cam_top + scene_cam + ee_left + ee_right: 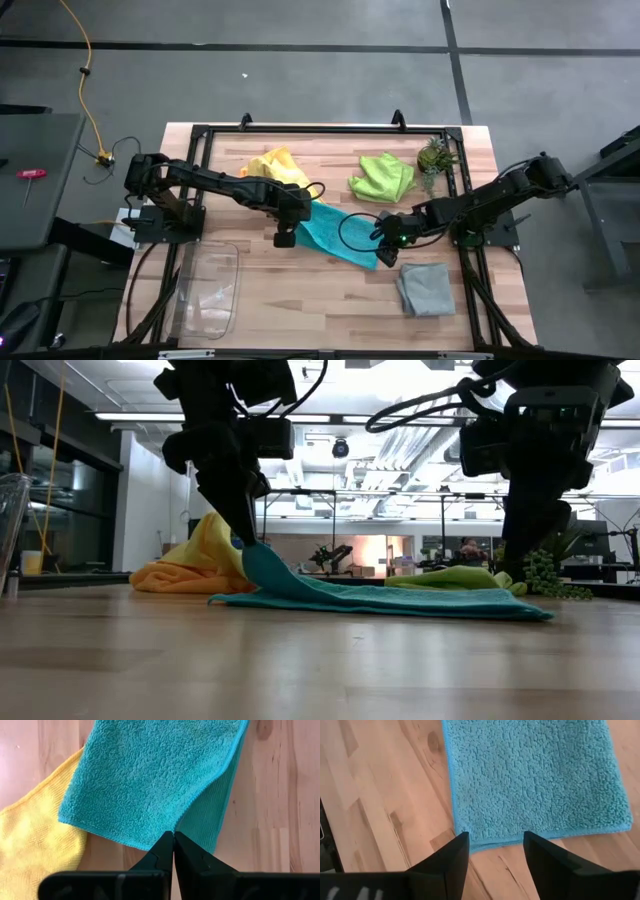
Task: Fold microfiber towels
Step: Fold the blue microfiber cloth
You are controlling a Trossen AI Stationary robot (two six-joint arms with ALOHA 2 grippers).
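Left hand (284, 238) closed tight on one corner of the teal towel (338, 235), lifting that corner a little off the table (330, 300) — in the low view the cloth rising to the fingertips (243, 532), the rest lying flat. Right hand (386, 233) at the opposite end of the same towel, fingers (451, 857) spread apart just above its edge, holding nothing. Teal towel stretched between both hands, near the middle of the table, folded over itself.

Just behind the left hand, yellow towel (275, 165) in a heap with the orange towel (165, 575) under it. Lime green towel (382, 176) crumpled farther back, beside the small green plant (435, 157). Grey towel (426, 288) folded near the front edge — close to the right arm. Clear plastic tray (208, 290) at the front left corner.
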